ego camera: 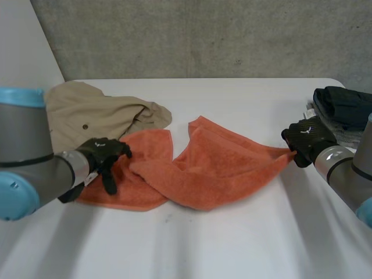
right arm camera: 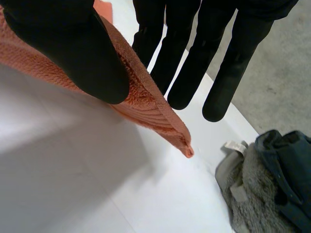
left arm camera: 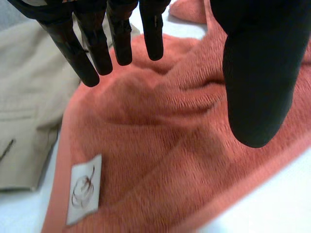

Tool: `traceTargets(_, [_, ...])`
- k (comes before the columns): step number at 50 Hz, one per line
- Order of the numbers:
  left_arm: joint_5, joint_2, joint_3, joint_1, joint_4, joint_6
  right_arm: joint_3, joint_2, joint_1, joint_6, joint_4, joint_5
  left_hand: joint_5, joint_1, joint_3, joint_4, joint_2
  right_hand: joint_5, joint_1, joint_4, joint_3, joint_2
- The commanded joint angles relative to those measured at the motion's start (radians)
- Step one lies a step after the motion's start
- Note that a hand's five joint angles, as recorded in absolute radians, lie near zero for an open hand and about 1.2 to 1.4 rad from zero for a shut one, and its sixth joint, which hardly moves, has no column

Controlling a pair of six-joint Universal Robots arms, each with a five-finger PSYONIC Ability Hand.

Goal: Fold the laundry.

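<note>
An orange towel (ego camera: pixel 215 168) lies crumpled and twisted across the middle of the white table (ego camera: pixel 232 244). My left hand (ego camera: pixel 100 156) hovers over the towel's left end with its fingers (left arm camera: pixel 92 53) straight and spread and nothing between them and the thumb. Under that hand the towel (left arm camera: pixel 160 145) shows a white label (left arm camera: pixel 84 189) near its edge. My right hand (ego camera: pixel 308 139) holds the towel's right corner, lifted slightly off the table. The corner (right arm camera: pixel 146 92) is pinched between the thumb (right arm camera: pixel 73 43) and the straight fingers.
A beige garment (ego camera: pixel 87 113) lies behind the towel's left end, partly under it, close beside my left hand (left arm camera: pixel 29 97). A pile of dark and grey laundry (ego camera: pixel 343 110) sits at the table's right edge, just beyond my right hand (right arm camera: pixel 272 194).
</note>
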Motion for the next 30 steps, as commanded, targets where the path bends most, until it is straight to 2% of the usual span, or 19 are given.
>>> traceTargets(1, [0.037,0.056,-0.192,0.032,0.191,0.056,-0.049,0.045,0.000,0.004,0.035,0.018,0.118,0.123,0.123,0.116,0.122,0.218,0.263,0.196,0.205,0.214])
traceTargets(9, [0.020,-0.005,-0.223,0.030,0.286,0.102,-0.043,0.040,0.011,0.006,0.047,0.017,0.318,0.322,0.323,0.315,0.321,0.218,0.263,0.196,0.205,0.214])
traceTargets(13, [0.011,-0.038,-0.222,0.026,0.316,0.112,-0.042,0.039,0.008,0.013,0.048,0.017,0.514,0.519,0.519,0.512,0.518,0.218,0.263,0.196,0.205,0.214])
traceTargets(15, [0.006,-0.051,-0.222,0.026,0.333,0.116,-0.040,0.037,0.005,0.018,0.048,0.018,0.649,0.654,0.654,0.646,0.652,0.218,0.263,0.196,0.205,0.214])
traceTargets(18, [-0.003,-0.045,-0.229,0.029,0.346,0.122,-0.039,0.026,-0.006,0.024,0.048,0.023,1.050,1.055,1.055,1.048,1.054,0.218,0.263,0.196,0.205,0.214])
traceTargets(21, [-0.014,-0.016,-0.238,0.027,0.350,0.119,-0.039,0.007,-0.017,0.035,0.052,0.030,1.052,1.056,1.056,1.049,1.055,0.218,0.263,0.196,0.205,0.214])
traceTargets(25, [-0.031,0.115,-0.268,0.029,0.364,0.075,-0.048,-0.036,-0.034,0.044,0.070,0.038,1.052,1.056,1.056,1.049,1.055,0.218,0.263,0.196,0.205,0.214])
traceTargets(30, [-0.035,0.334,-0.285,0.035,0.378,-0.077,-0.092,-0.136,-0.061,0.050,0.154,0.041,1.052,1.056,1.056,1.049,1.055,0.218,0.263,0.196,0.205,0.214])
